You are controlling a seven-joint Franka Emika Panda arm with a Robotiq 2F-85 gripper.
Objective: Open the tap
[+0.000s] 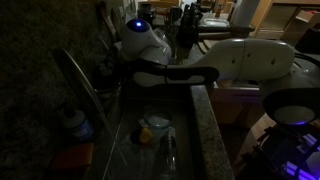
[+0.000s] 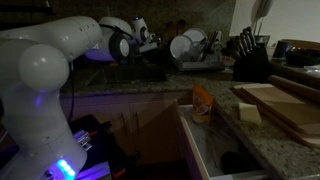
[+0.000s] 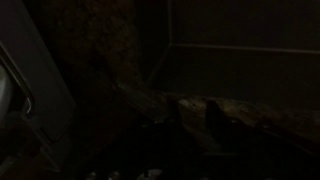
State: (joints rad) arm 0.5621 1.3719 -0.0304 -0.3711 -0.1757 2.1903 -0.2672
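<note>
Tap (image 1: 78, 88) barely distinct in near darkness

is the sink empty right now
No, a yellowish item and other things lie in the sink below the tap.

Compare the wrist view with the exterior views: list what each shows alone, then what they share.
Wrist view only: a pale slanted strip at its left edge. The view is too dark to say what the strip is, and nothing else is clear.

Exterior views only: the tap arching over the sink, a bottle beside it, the white robot arm, a dish rack and a knife block.

Shared: the speckled stone counter, which shows only dimly in the wrist view.
</note>
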